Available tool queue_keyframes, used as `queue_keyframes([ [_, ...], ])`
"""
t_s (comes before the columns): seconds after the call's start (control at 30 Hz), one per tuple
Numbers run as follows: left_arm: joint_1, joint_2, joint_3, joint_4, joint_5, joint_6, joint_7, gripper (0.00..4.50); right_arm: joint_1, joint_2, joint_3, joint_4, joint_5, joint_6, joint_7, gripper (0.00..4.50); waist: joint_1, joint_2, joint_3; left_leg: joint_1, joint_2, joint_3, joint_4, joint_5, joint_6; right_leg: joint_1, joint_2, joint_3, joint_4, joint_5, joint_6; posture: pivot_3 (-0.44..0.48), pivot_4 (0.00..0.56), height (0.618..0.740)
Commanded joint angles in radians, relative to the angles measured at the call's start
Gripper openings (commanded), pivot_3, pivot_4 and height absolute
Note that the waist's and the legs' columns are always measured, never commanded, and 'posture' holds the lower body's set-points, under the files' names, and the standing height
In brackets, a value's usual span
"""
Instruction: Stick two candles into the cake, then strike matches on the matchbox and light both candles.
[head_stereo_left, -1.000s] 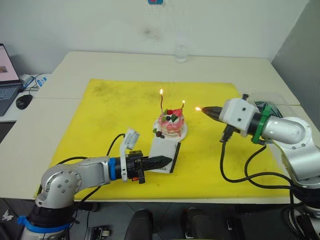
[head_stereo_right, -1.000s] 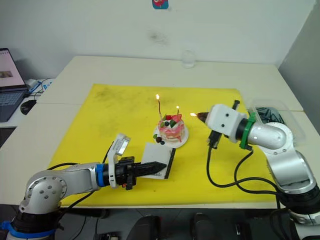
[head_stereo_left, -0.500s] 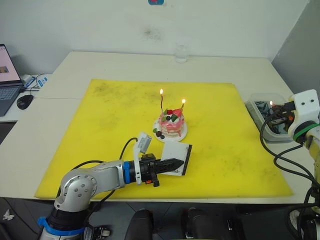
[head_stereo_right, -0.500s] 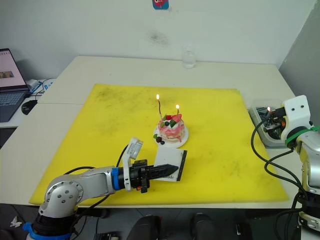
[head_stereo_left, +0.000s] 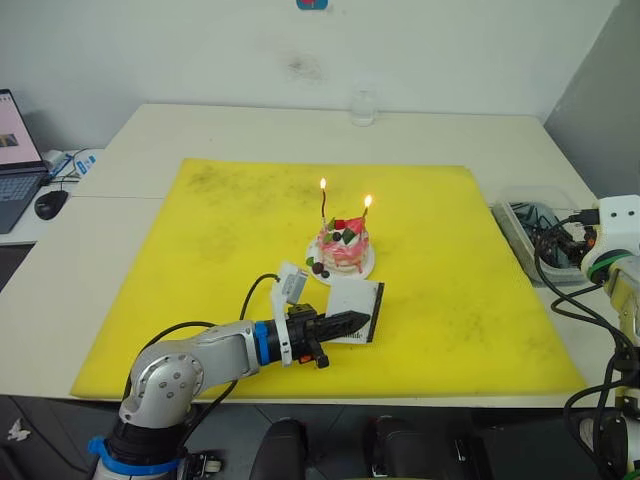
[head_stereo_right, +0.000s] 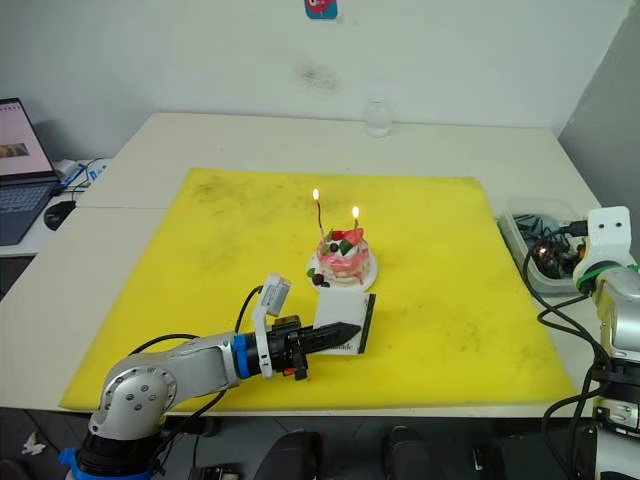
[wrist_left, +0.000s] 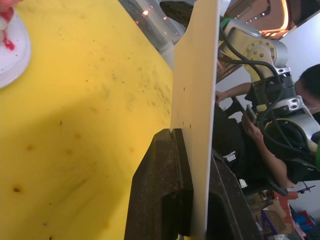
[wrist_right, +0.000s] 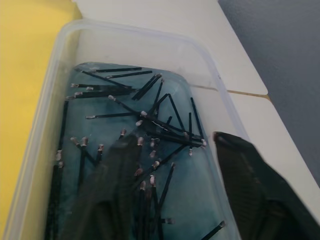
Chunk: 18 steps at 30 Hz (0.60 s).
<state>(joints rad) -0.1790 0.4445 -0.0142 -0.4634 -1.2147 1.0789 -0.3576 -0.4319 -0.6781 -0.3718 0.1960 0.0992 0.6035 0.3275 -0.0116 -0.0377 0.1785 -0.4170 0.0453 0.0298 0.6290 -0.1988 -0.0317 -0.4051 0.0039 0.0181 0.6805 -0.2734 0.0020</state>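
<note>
Reaching low, left hand (head_stereo_left: 350, 322) clamps matchbox (head_stereo_left: 356, 297) edge

Pale table (head_stereo_left: 200, 130), yellow mat (head_stereo_left: 250, 230) across its middle, clear glass (head_stereo_left: 363, 106) at far edge, clear tub (head_stereo_left: 535, 235) beside the mat, mouse (head_stereo_left: 47, 203) on adjoining desk

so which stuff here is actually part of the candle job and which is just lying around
Part of the job:
- cake on its white plate
- two lit candles in it
- matchbox, clamped in the left gripper
- spent matches in the clear tub, under the right gripper

Just lying about:
- glass
- laptop
- mouse
</note>
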Motion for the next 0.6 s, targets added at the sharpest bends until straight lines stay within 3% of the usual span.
queue_keyframes([
  [0.03, -0.006, 0.0, 0.009, -0.026, -0.001, -0.011, 0.006, 0.0, 0.0, -0.007, -0.041, -0.095, 0.013, -0.052, -0.029, 3.9, 0.0, 0.0, 0.0, 0.0, 0.0, 0.0, 0.0, 0.0, 0.0, 0.0, 0.0, 0.0, 0.0, 0.0, 0.0, 0.0, 0.15, 0.74],
  [0.1, -0.009, 0.004, 0.02, -0.024, -0.026, 0.004, 0.022, 0.0, 0.032, -0.007, -0.051, -0.177, 0.022, -0.059, -0.028, 4.45, 0.0, 0.001, 0.0, 0.0, 0.0, 0.0, 0.0, 0.0, 0.0, 0.0, 0.0, 0.0, 0.0, 0.0, 0.0, 0.0, 0.15, 0.74],
  [0.37, -0.024, 0.105, 0.064, -0.018, -0.132, 0.099, 0.1, 0.0, 0.187, -0.037, -0.016, -0.61, 0.139, -0.067, 0.14, 4.45, -0.003, 0.001, 0.0, 0.0, 0.002, -0.001, -0.001, 0.0, 0.0, 0.0, 0.001, -0.001, 0.0, 0.0, 0.0, 0.0, 0.15, 0.74],
  [0.6, -0.04, 0.145, 0.046, 0.04, -0.304, 0.167, 0.311, 0.0, 0.309, -0.168, 0.047, -0.868, 0.451, 0.125, 0.437, 4.45, -0.002, 0.001, 0.0, 0.0, 0.002, -0.002, 0.0, 0.0, 0.0, 0.001, -0.005, -0.001, 0.0, 0.0, 0.001, 0.0, 0.15, 0.74],
])
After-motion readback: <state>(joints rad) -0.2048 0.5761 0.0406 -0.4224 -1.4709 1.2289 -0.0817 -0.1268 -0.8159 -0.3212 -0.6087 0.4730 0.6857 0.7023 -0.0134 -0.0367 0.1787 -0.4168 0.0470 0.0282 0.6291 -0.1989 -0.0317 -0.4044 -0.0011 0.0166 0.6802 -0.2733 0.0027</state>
